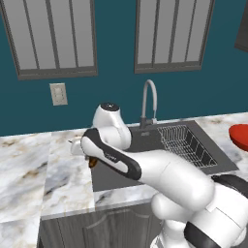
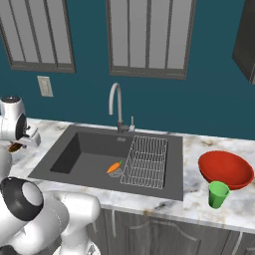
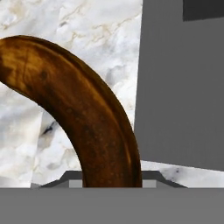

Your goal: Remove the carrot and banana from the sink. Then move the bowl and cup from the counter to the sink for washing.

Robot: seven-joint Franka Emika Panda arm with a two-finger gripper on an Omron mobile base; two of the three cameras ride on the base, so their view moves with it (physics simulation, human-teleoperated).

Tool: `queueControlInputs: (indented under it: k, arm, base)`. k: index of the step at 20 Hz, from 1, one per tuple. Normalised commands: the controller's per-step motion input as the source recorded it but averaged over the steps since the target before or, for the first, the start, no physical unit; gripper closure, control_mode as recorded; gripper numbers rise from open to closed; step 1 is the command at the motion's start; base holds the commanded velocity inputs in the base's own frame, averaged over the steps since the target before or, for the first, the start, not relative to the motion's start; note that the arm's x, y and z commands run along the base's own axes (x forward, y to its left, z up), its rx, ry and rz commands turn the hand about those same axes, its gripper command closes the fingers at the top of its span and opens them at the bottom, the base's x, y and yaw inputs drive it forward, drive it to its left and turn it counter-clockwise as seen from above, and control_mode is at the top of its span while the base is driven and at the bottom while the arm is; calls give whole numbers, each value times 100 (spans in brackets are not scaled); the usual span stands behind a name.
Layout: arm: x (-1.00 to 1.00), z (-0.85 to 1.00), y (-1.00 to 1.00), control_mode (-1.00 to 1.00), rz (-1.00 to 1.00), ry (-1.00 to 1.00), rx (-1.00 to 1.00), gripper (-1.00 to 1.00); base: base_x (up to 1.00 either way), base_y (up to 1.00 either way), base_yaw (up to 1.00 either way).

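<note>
So the gripper (image 2: 20, 144) is clamped on the banana (image 3: 83, 113), hanging over the counter (image 3: 87, 39) just left of the sink (image 2: 89, 154). I'd lower it close to the marble before letting go, so the curved thing doesn't roll back toward the basin edge. Farther out, the carrot (image 2: 114, 167) sits by the drain, with the bowl (image 2: 226, 169) and cup (image 2: 217, 194) waiting on the right.
</note>
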Motion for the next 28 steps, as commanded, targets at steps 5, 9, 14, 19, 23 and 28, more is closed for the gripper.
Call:
queueControlInputs:
  k: [5,9,14,19,23,28]
  arm:
    - [19,-20,41,-100,7,0,-2,100]
    - [17,-31,28,-100,5,0,-4,100]
    - [17,-40,23,-100,4,0,-2,100]
    - [17,-37,22,-100,3,0,0,100]
    - [19,-33,18,-100,2,0,0,100]
    - [16,-27,16,-100,1,3,0,100]
  base:
    - [0,0,0]
    - [0,0,0]
    - [0,0,0]
    - [0,0,0]
    - [0,0,0]
    - [0,0,0]
